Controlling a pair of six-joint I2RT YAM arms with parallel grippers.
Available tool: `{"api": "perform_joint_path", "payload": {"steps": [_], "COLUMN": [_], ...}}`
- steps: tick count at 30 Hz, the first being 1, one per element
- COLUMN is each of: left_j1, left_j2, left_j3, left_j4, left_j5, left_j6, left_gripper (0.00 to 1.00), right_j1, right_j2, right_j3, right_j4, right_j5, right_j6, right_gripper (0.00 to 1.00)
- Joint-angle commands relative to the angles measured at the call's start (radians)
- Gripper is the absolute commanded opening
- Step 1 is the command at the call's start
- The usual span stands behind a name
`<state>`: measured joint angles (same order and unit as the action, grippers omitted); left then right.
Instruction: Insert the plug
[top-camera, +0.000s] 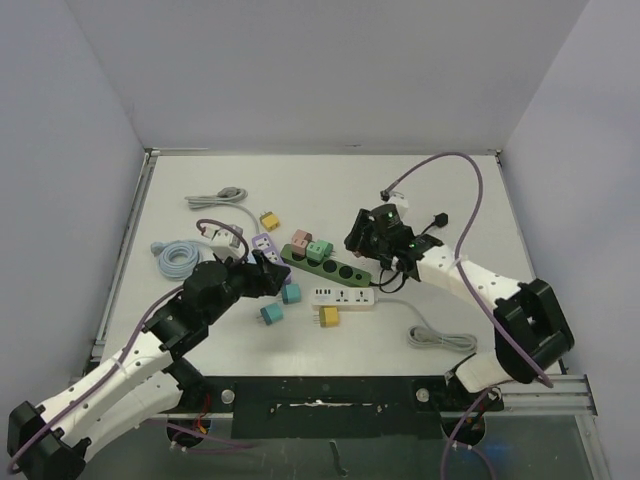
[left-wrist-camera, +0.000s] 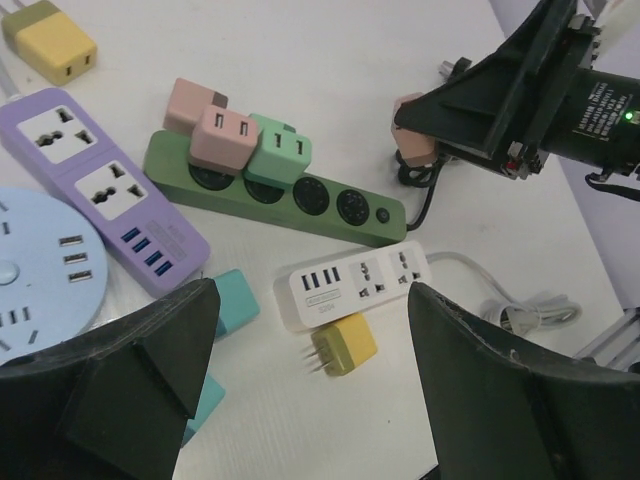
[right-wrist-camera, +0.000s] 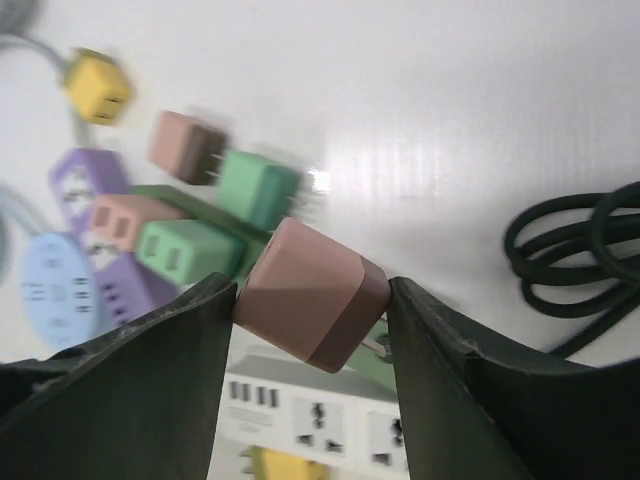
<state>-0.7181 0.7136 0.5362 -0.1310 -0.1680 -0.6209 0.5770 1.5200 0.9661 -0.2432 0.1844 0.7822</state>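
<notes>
Right hand is grasping the pink plug, holding it above the green power strip. Left hand is hanging released. Next move: passing the plug to the left hand.

Pink plug between the jaws

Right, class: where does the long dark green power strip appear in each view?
Top external: long dark green power strip at centre.
Left wrist: strip upper middle, pale pink cube plug on it.
Right wrist: strip left of centre, mostly hidden.
Shared landmark: white rectangular power strip beside it.
</notes>
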Motion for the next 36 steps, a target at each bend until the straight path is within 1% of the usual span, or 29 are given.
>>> {"api": "perform_joint_path", "payload": {"steps": [1, 4, 7, 13, 17, 23, 27, 30, 33, 36], "left_j1": [0.001, -0.001, -0.012, -0.031, -0.037, -0.038, -0.038, -0.040, -0.041, -0.046], "left_j2": [0.060, 0.129, 0.182, 0.246, 0.278, 0.327, 0.369, 0.397, 0.425, 0.432], "left_j3": [-0.017, -0.026, -0.030, -0.059, -0.077, -0.089, -0.065, -0.059, -0.048, -0.059], "left_j4": [0.269, 0.416, 0.519, 0.667, 0.694, 0.770, 0.784, 0.830, 0.847, 0.862], "left_j5": [0.104, 0.140, 0.167, 0.202, 0.207, 0.220, 0.194, 0.187, 0.180, 0.167], "left_j6": [-0.050, -0.065, -0.063, -0.071, -0.089, -0.093, -0.077, -0.069, -0.054, -0.029], "left_gripper": [0.75, 0.75, 0.75, 0.74, 0.72, 0.70, 0.71, 0.70, 0.64, 0.50], "right_j1": [0.043, 0.088, 0.123, 0.175, 0.192, 0.210, 0.225, 0.235, 0.243, 0.248], "right_j2": [-0.150, -0.214, -0.261, -0.297, -0.305, -0.289, -0.281, -0.273, -0.262, -0.257], "right_j3": [-0.082, -0.153, -0.208, -0.254, -0.282, -0.275, -0.262, -0.247, -0.235, -0.231], "right_j4": [0.245, 0.348, 0.455, 0.546, 0.594, 0.614, 0.610, 0.594, 0.572, 0.566], "right_j5": [-0.083, -0.076, -0.071, -0.079, -0.076, -0.087, -0.088, -0.095, -0.098, -0.095], "right_j6": [0.229, 0.380, 0.497, 0.642, 0.718, 0.747, 0.744, 0.739, 0.738, 0.717], "right_gripper": [0.47, 0.49, 0.50, 0.50, 0.50, 0.50, 0.50, 0.51, 0.52, 0.52]}}
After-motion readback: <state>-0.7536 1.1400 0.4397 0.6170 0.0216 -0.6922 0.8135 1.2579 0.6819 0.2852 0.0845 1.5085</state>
